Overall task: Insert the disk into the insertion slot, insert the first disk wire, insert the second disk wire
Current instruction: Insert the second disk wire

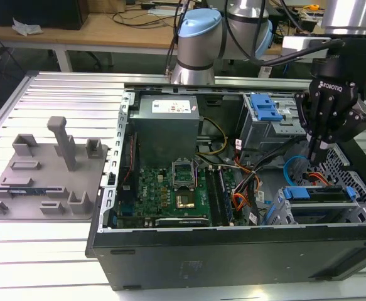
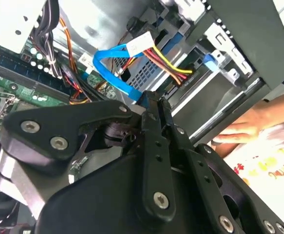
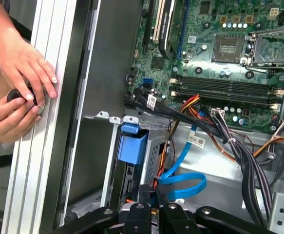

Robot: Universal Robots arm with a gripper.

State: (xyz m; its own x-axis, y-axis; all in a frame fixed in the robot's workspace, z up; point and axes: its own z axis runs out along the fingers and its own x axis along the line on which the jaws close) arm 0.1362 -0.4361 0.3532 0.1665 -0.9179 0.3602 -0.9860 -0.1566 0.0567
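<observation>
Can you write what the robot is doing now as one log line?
gripper | at blue cable | disk in insertion slot

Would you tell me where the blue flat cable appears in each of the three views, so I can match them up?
Exterior view: the blue flat cable curves inside the case toward the exterior view's right, just below the gripper.
Second wrist view: it loops just beyond the gripper.
First wrist view: it loops just beyond the gripper.
Shared landmark: the green motherboard.
</observation>
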